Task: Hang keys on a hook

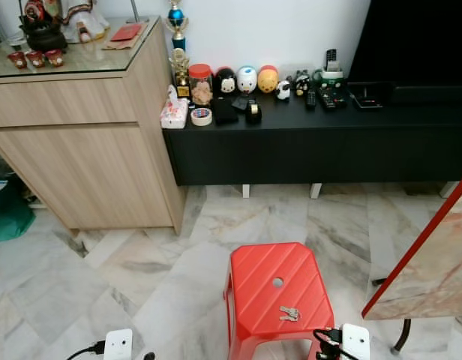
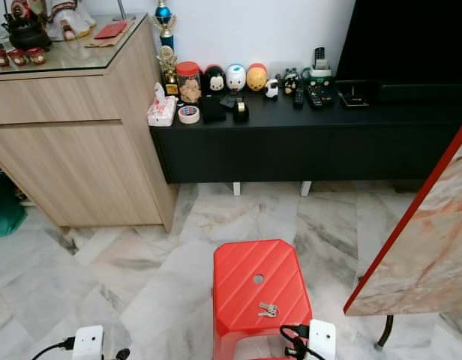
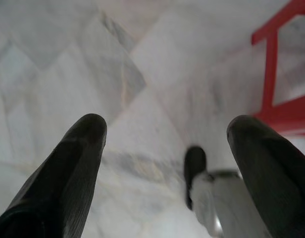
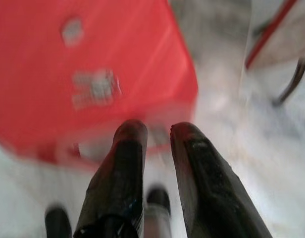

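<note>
Keys point(image 1: 289, 313) lie flat on red stool point(image 1: 261, 277), near its front edge, untouched. Step: approach, pre-grasp. Right tool point(image 4: 157, 134) hangs low beside stool, fingers nearly together, empty. Left tool point(image 3: 165, 144) idle, spread wide over floor. Next: right tool opens, drops onto keys. No hook seen yet.

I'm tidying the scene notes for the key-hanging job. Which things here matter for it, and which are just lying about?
For the job: keys on the red stool; right gripper nearest them; left gripper above the floor.

Lying about: tape roll, tissue pack, remotes, trophy.
</note>
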You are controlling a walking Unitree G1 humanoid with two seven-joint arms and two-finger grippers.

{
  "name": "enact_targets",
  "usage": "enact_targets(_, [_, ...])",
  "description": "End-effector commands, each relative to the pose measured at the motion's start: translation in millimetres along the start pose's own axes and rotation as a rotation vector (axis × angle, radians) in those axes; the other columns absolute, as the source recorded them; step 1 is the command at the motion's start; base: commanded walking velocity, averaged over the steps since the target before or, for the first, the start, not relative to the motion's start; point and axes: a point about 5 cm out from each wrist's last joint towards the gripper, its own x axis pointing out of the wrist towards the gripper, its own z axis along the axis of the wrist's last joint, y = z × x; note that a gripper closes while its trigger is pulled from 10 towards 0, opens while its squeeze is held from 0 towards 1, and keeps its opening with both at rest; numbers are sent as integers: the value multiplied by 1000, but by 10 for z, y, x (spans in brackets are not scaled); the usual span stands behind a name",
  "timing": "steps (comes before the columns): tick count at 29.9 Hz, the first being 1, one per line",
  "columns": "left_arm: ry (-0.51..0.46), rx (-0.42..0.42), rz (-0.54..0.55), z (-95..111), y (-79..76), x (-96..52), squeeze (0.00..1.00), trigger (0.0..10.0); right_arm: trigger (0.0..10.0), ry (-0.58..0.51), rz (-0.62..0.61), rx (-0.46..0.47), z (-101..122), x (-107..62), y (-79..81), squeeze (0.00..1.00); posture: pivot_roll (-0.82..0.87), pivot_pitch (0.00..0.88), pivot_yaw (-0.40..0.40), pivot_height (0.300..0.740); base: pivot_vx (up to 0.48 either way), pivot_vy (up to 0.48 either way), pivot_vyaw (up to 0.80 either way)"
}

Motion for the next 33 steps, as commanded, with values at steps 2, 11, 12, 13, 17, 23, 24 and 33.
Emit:
enact_targets(2, [-106, -4, 5, 263, -12, 56, 0, 10000, 10000, -309, 65, -25, 860, 176, 327, 0, 41, 6, 10, 740, 0, 0, 0])
enact_targets(11, [-485, 7, -89, 1033, -171, 50, 0, 10000, 10000, -551, 124, -37, 1274, 109, 419, 0, 32, 0, 3, 740, 0, 0, 0])
enact_targets(12, [-516, 6, -95, 1080, -184, 36, 0, 10000, 10000, -563, 127, -38, 1283, 102, 422, 0, 32, 0, 3, 740, 0, 0, 0])
enact_targets(13, [-550, 3, -104, 1125, -196, 17, 0, 10000, 10000, -575, 129, -40, 1285, 92, 420, 0, 30, 0, 3, 740, 0, 0, 0])
enact_targets(17, [-657, -20, -137, 1188, -220, -79, 0, 10000, 10000, -599, 136, -50, 1224, 49, 413, 0, 21, 0, 4, 740, 0, 0, 0])
enact_targets(23, [-725, -36, -161, 1158, -284, -200, 0, 10000, 10000, -581, 141, -49, 1091, 24, 432, 0, 21, 0, 1, 740, 0, 0, 0])
enact_targets(24, [-735, -49, -159, 1178, -284, -212, 0, 10000, 10000, -578, 146, -60, 1084, 24, 449, 0, 21, 0, 1, 740, 0, 0, 0])
enact_targets(33, [-767, -64, -181, 1357, -335, -236, 0, 10000, 10000, -537, 98, -79, 1140, 76, 474, 0, 22, 35, -2, 740, 0, 0, 0])
